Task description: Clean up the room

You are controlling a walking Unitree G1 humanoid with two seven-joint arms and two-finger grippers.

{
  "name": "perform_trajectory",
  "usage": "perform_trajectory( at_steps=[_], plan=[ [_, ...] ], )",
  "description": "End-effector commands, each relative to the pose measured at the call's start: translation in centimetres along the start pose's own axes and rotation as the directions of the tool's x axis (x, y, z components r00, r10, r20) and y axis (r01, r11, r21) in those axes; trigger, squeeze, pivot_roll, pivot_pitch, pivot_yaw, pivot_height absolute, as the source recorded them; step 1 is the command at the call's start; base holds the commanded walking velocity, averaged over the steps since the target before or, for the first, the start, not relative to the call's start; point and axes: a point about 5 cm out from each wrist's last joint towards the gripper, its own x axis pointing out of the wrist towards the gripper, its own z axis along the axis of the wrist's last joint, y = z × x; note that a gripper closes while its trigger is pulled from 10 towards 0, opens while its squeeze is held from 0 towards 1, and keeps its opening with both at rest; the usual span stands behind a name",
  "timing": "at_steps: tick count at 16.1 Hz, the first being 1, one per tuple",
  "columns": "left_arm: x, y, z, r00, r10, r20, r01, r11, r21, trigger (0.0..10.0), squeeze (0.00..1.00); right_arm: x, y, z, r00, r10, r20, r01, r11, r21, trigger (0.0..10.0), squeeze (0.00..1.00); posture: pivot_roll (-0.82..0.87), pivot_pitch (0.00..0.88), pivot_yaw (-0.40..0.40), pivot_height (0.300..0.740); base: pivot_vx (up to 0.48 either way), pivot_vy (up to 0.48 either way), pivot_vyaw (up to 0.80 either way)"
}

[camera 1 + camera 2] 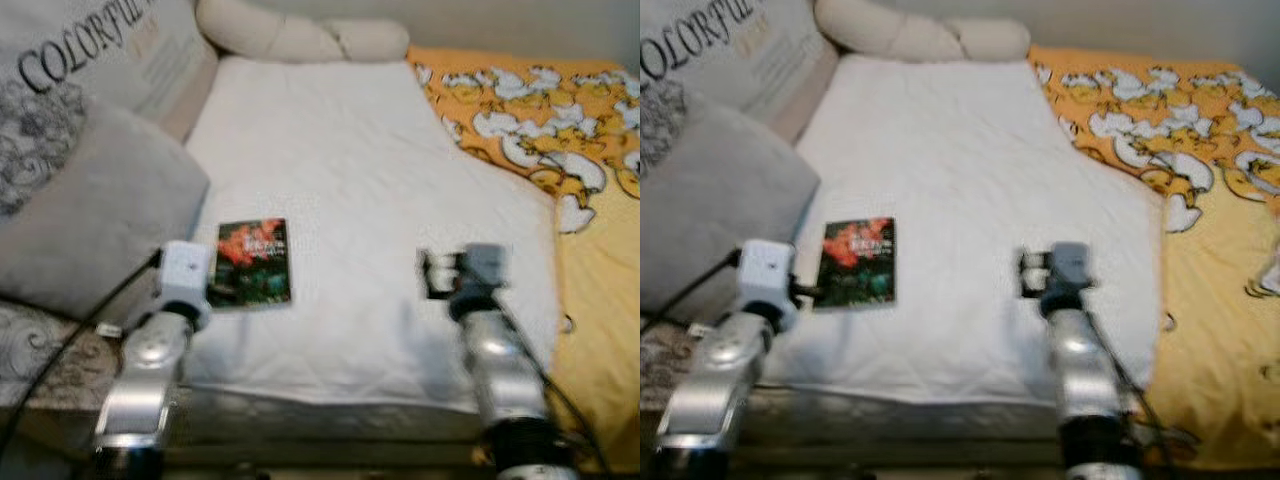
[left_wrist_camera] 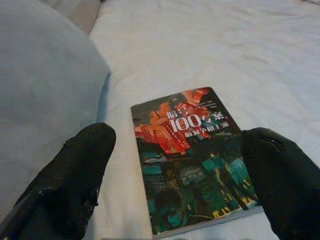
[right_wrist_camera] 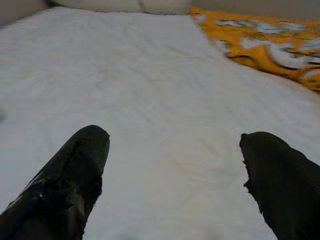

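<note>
A small book (image 1: 253, 262) with a dark cover of red and green artwork lies flat on the white bed sheet (image 1: 330, 150), toward the left side. My left gripper (image 2: 180, 139) is open well above the sheet by the book's left side, nothing touching the book. My right gripper (image 3: 175, 139) is also open, high over bare sheet to the right of the book, holding nothing. In the left eye view it (image 1: 437, 272) appears blurred at mid-bed.
A grey pillow (image 1: 90, 200) presses close on the left of the book, with a printed cushion (image 1: 90, 50) behind it. Cream bolsters (image 1: 300, 35) lie at the head of the bed. An orange duck-print blanket (image 1: 560, 130) covers the right side.
</note>
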Motion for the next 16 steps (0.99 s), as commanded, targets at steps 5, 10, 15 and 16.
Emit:
perform_trajectory(
  at_steps=[5, 10, 15, 16],
  plan=[
    [0.1, -0.5, 0.4, 1.000, -0.012, 0.014, 0.012, 1.000, 0.002, 10.0, 0.00, -0.1, -0.7, -0.5, 0.999, -0.026, -0.048, 0.025, 1.000, -0.005, 10.0, 1.00, 0.02, 0.000, -0.026, 0.740, 0.000, -0.337, 0.00],
    [0.6, -0.6, 0.6, 1.000, -0.014, 0.016, 0.014, 1.000, 0.005, 10.0, 0.00, 0.4, -0.9, -0.3, 0.998, -0.027, -0.060, 0.026, 0.999, -0.018, 10.0, 1.00, 0.02, 0.000, -0.022, 0.740, 0.000, -0.338, 0.00],
    [1.2, -1.3, 1.5, 0.997, -0.046, 0.057, 0.047, 0.999, -0.011, 10.0, 0.00, 0.9, -0.2, 0.1, 0.998, -0.010, -0.065, 0.006, 0.998, -0.057, 10.0, 0.00, 0.02, 0.000, -0.034, 0.740, 0.000, -0.185, 0.00],
    [1.3, -1.3, 1.5, 0.997, -0.046, 0.056, 0.047, 0.999, -0.004, 10.0, 0.00, 1.0, -0.1, 0.2, 0.999, 0.004, -0.054, -0.007, 0.998, -0.061, 10.0, 0.00, 0.02, 0.000, -0.034, 0.740, 0.000, 0.000, 0.00]
  ],
)
